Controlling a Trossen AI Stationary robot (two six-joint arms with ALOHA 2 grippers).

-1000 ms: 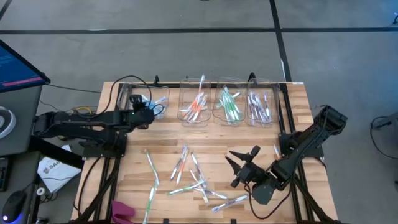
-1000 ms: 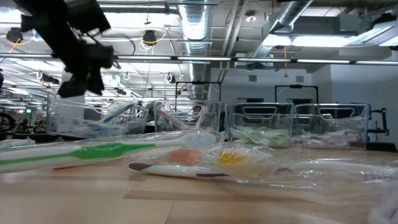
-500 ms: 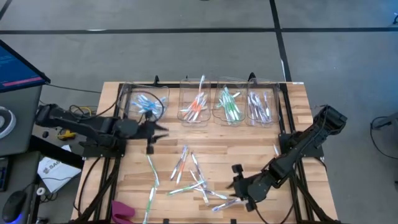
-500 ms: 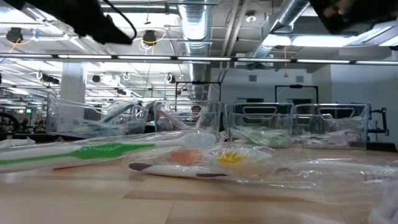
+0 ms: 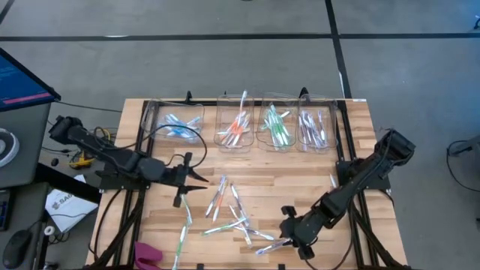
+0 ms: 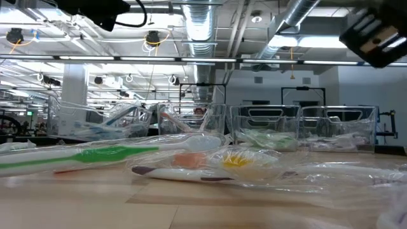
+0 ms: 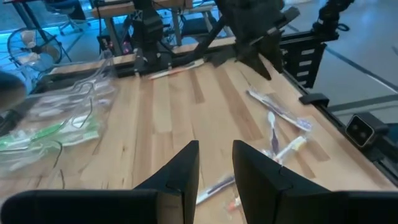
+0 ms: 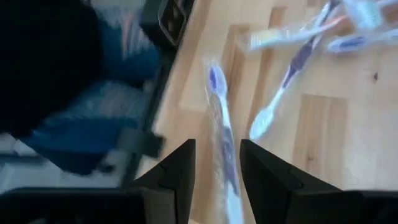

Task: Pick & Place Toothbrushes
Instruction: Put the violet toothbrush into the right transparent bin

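A: Toothbrushes (image 5: pixel 225 210) lie scattered across the near half of the table (image 5: pixel 352 150). Closest in, the right claw (image 5: pixel 294 234) sits low at the near edge, fingers apart, a wrapped purple toothbrush (image 8: pixel 222 144) lined up right between them.

B: Nothing clamped yet, I'd say; it looks set to close on it.

A: Farther back, the left claw (image 5: pixel 189 178) hovers over the pile's left side, fingers slightly apart and empty.

B: And the clear bins (image 5: pixel 244 127) along the far edge hold brushes grouped by colour, probably the drop-off.
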